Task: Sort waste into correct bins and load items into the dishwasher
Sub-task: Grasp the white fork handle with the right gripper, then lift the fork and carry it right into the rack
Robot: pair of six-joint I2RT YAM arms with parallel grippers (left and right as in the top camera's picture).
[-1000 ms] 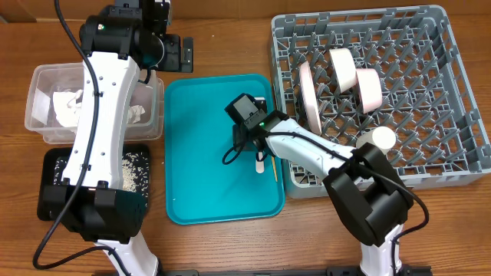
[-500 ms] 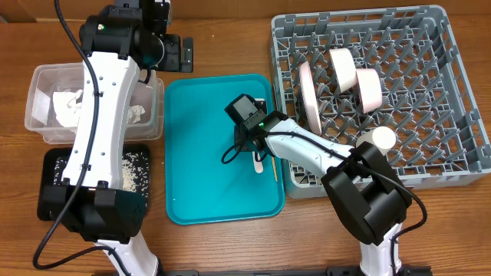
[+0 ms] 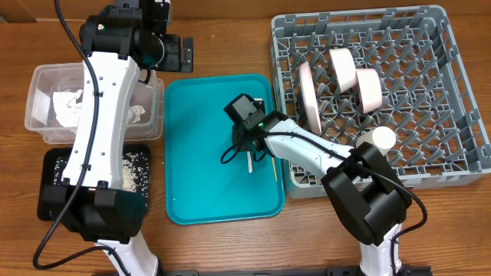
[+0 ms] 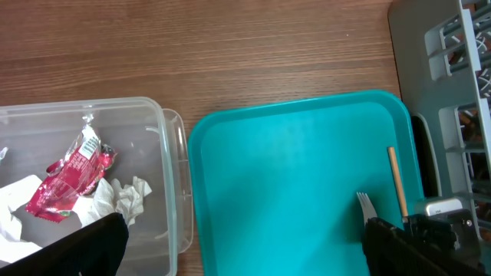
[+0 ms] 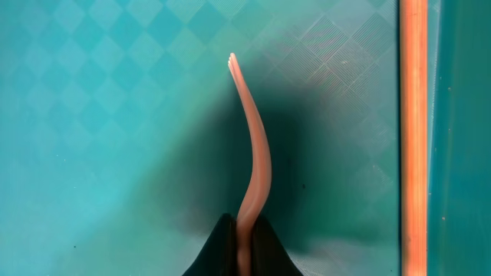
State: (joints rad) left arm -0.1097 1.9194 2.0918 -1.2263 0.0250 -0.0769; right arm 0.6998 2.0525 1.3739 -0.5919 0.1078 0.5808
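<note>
While fingers (image 5: 220,249) (right) pinch fork (image 5: 258,161), chopstick (image 5: 413,130) nearby

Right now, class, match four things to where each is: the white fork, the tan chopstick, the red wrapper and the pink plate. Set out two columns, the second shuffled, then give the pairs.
Column one:
1 white fork
2 tan chopstick
3 red wrapper
4 pink plate

Column two:
A inside the clear tub
B standing among the pegs of the grey rack
C pinched in the right pincer, over the teal tray
D lying loose on the teal tray, along the edge nearest the rack

Pairs: 1-C, 2-D, 3-A, 4-B
</note>
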